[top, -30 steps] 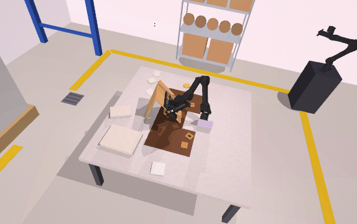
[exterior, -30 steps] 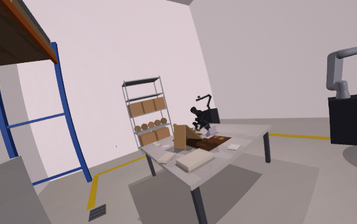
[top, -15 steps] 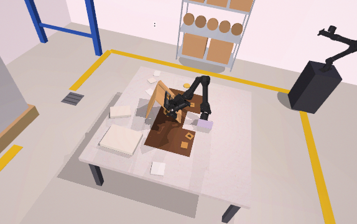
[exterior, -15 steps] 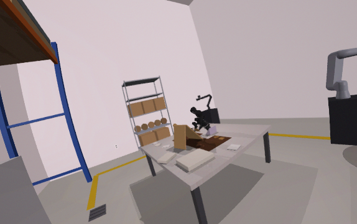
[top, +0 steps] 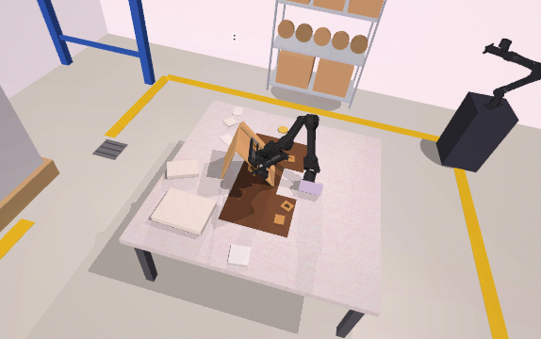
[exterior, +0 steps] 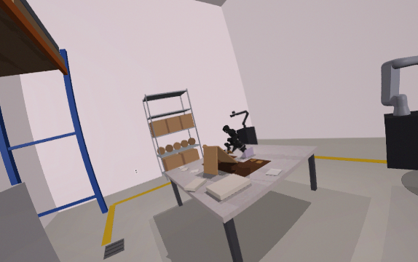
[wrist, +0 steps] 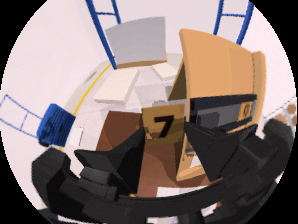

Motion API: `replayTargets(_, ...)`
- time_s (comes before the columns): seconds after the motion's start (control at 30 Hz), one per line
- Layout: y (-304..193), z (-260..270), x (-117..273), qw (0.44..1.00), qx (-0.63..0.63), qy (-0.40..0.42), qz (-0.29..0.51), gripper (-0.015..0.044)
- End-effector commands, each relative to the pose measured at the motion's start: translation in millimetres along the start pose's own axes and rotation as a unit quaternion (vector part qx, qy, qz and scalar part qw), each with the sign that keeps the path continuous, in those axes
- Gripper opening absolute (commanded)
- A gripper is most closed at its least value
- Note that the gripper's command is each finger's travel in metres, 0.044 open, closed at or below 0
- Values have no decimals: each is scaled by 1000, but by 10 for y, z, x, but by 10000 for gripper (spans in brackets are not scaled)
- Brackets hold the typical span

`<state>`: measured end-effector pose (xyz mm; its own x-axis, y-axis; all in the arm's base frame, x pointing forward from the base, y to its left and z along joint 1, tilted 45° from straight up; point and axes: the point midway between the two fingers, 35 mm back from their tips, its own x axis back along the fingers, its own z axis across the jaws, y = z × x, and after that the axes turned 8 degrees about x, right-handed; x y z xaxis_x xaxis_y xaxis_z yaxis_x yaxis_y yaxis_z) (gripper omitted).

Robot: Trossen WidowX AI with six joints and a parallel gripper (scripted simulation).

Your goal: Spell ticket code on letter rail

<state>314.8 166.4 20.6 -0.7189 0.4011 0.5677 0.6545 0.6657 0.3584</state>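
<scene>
My gripper (wrist: 164, 127) (top: 253, 169) is shut on a wooden tile (wrist: 151, 113) marked 7, held upright in front of the tilted wooden board (wrist: 215, 65) (exterior: 210, 160). The tile is just left of the black rail (wrist: 215, 119) in the wrist view; a gap or contact between them cannot be told. A tile (wrist: 245, 110) with a round character sits in the rail toward its far end. Loose tiles lie on the brown mat (top: 237, 214): one (top: 287, 205), one (top: 279, 219) and another (top: 291, 158) on the far side. No ticket code is readable.
A large pale slab (top: 185, 211) (exterior: 228, 186) and a smaller one (top: 182, 169) lie to the left of the board. A white square (top: 239, 255) lies near the counter's edge. A yellow disc (top: 283, 129) lies beyond the mat. A lilac block (top: 311, 187) is at the arm's base.
</scene>
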Motion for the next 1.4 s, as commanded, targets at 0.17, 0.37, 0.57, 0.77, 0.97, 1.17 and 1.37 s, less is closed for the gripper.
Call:
replayTargets(0.17,-3,-44,2,1000,1,1,-1,0)
replayTargets(0.37,-7,-74,1,1000,1,1,-1,0)
replayTargets(0.57,-11,-103,1,1000,1,1,-1,0)
replayTargets(0.77,-15,-133,1,1000,2,1,-1,0)
replayTargets(0.97,-19,-163,1,1000,2,1,-1,0)
replayTargets(1.17,-23,-193,1,1000,2,1,-1,0)
replayTargets(1.37,-26,-223,1,1000,2,1,-1,0)
